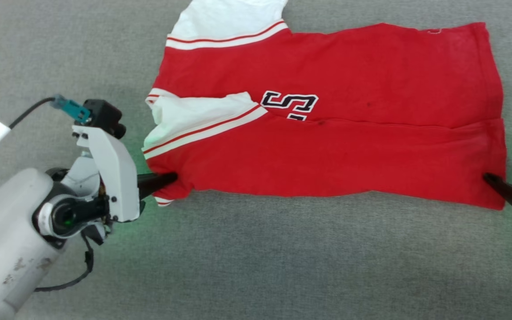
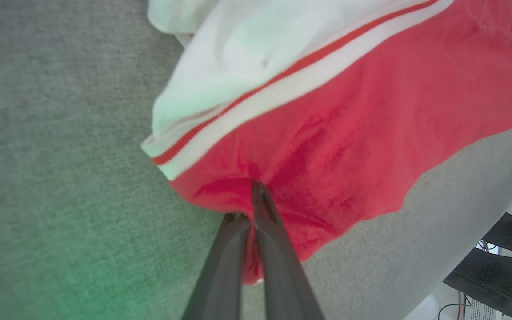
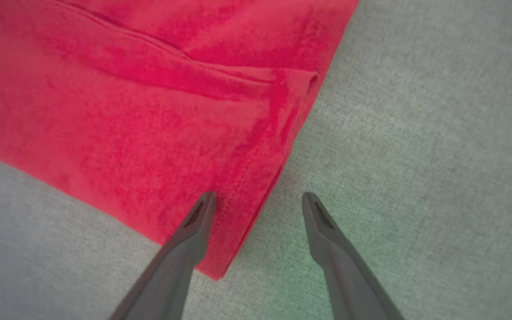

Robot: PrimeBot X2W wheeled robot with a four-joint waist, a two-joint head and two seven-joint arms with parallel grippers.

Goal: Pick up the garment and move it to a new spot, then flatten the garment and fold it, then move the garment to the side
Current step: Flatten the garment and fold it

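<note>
Overhead first, in the head view: the garment [image 1: 327, 146] is lying spread on the grey worktop [image 1: 282, 266], sleeves toward the robot's left and hem toward its right. A fold running along the middle is hiding the lower part of the dark lettering, and the far white sleeve is running off the top edge. The left tool [image 1: 174, 177] is showing as one dark point buried in the near shoulder edge. The right tool [image 1: 502, 169] is being cut off by the right edge, with just two finger ends showing at the hem corner.

From the left wrist, the left tool [image 2: 247, 204] is pressing its fingers together on a pinch of the garment's [image 2: 371, 111] red cloth, just below the striped sleeve seam. The worktop [image 2: 60, 155] is ending in a pale rim at lower right, where dark shapes and cables are showing, too blurred to name.

From the right wrist, the right tool [image 3: 259, 195] is standing spread wide and gripping nothing. One finger is hanging over the garment's [image 3: 127, 111] hem corner and the other over bare worktop [image 3: 416, 133]; whether either is touching, I cannot tell.
</note>
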